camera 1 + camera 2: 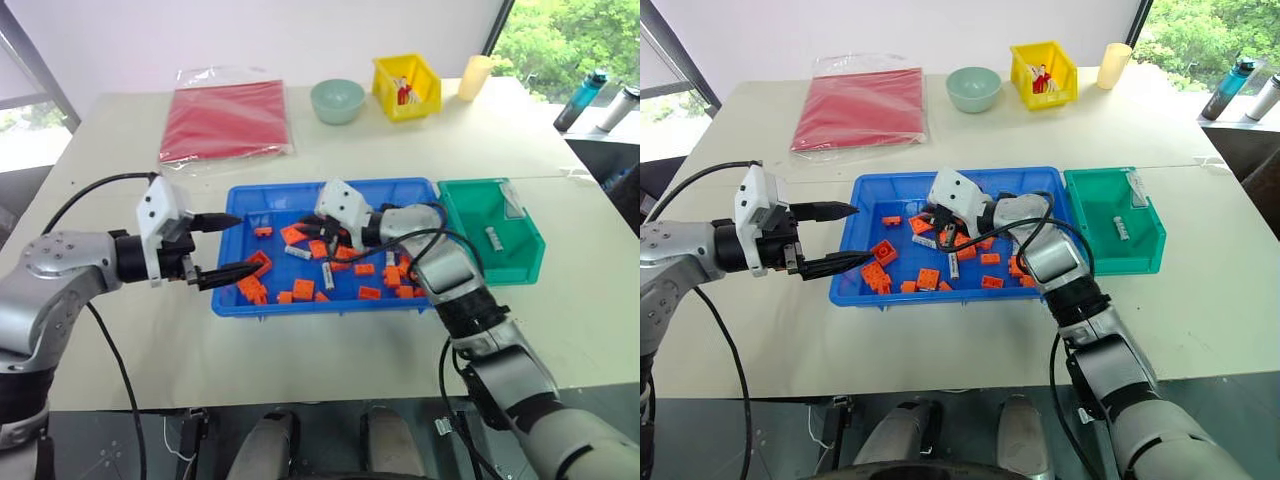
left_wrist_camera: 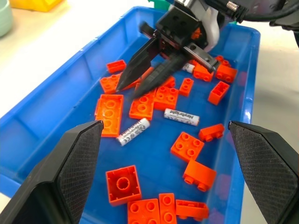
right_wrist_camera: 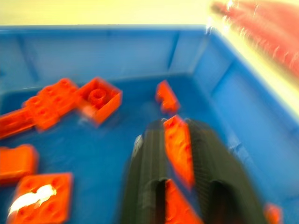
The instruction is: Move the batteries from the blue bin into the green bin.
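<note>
We count three batteries (image 2: 133, 131) lying loose on the floor of the blue bin (image 1: 240, 300), among orange bricks (image 2: 123, 184), two just below and ahead of the right end effector (image 2: 127, 87) and one under its wrist. One more battery (image 1: 492, 238) lies in the green bin (image 1: 522, 268), which touches the blue bin on the side behind the right end effector's wrist. We see its fingers nearly together; the blurred wrist view shows orange between them, so we cannot tell if it grips. The left end effector (image 1: 232, 245) hangs at the bin's opposite edge, fingers (image 2: 63, 172) spread wide, empty. Both bins sit on the desk (image 1: 120, 340)
</note>
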You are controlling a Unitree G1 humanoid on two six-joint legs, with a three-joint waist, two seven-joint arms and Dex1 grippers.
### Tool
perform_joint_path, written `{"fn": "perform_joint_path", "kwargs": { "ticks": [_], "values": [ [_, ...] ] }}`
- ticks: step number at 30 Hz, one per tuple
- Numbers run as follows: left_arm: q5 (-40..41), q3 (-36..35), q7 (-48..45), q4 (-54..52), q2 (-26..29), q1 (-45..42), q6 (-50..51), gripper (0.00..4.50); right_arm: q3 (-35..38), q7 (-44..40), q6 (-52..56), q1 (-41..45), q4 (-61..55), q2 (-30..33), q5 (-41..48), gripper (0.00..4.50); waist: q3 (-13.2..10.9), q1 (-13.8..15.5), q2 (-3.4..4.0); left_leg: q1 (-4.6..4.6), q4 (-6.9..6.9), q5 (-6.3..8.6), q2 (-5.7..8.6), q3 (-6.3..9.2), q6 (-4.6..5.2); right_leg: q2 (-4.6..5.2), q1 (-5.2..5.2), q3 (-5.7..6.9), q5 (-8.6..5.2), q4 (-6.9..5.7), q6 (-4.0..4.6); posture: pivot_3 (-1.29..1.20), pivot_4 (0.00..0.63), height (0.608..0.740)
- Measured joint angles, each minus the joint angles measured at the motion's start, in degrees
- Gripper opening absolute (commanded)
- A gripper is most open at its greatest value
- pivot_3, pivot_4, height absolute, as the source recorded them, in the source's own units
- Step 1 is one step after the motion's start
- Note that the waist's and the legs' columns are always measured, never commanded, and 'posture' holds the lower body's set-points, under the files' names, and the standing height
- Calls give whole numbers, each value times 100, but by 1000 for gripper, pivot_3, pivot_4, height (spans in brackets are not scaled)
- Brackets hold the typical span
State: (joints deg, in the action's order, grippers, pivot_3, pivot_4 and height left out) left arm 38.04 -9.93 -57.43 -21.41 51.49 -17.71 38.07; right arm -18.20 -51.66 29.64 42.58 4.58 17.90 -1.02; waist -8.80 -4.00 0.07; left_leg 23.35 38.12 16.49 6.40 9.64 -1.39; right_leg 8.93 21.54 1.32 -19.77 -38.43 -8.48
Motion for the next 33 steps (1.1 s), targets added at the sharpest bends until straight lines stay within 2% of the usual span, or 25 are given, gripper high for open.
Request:
{"fn": "perform_joint_path", "kwargs": {
  "ticks": [6, 18, 20, 22, 23, 24, 29, 33],
  "values": [
    [-37, 22, -80, 110, -5, -91, -36, 4500, -246, 115, 780, -34, -84, -123, 1, 2209, 0, 2, 0, 1, 0, 0, 1, -4, 0, 2, 2, -4, 0, -1, 0, 0, 150, 717],
    [-114, 125, -107, 112, -46, -105, -102, 4500, -489, 284, 598, 315, 934, -350, -79, 2209, 0, -2, 0, 1, 1, 0, 2, -3, 0, 2, 3, -4, 0, -1, 0, 0, 150, 717],
    [-113, 125, -102, 104, -46, -96, -102, 4500, -574, 270, 482, 410, 1086, -364, -122, 1691, 0, -2, 0, 0, 1, 0, 2, -3, 0, 2, 3, -4, 0, -1, 0, 0, 150, 717],
    [-113, 124, -98, 103, -46, -86, -102, 4500, -640, 247, 414, 464, 1213, -387, -175, 953, 0, 2, 0, 1, 1, 0, 2, -3, 0, 2, 3, -4, 0, -1, 0, 0, 150, 717],
    [-114, 124, -98, 103, -46, -77, -102, 4500, -652, 221, 377, 475, 1241, -388, -197, 794, 1, 3, 0, 0, 2, 0, 2, -3, 0, 3, 2, -4, 0, -1, 0, 0, 150, 717],
    [-114, 124, -98, 104, -46, -70, -106, 4500, -681, 193, 351, 485, 1250, -385, -218, 164, 1, 1, -1, 0, 2, 0, 2, -3, 0, 2, 2, -4, 0, -1, 0, 0, 150, 717],
    [-127, 124, -103, 107, -48, -66, -139, 4500, -715, 132, 357, 485, 1215, -375, -238, 153, 1, -1, -1, 0, 2, 0, 1, -3, 0, 2, 3, -4, 0, -1, 0, 0, 150, 717],
    [-159, 157, -112, 177, -121, -89, -244, 4500, -502, 62, 817, 419, 826, -272, -17, 153, 1, 14, 0, 5, 3, 0, 2, -2, 0, 3, 5, -4, 0, -1, 0, 0, 150, 717]
  ]
}}
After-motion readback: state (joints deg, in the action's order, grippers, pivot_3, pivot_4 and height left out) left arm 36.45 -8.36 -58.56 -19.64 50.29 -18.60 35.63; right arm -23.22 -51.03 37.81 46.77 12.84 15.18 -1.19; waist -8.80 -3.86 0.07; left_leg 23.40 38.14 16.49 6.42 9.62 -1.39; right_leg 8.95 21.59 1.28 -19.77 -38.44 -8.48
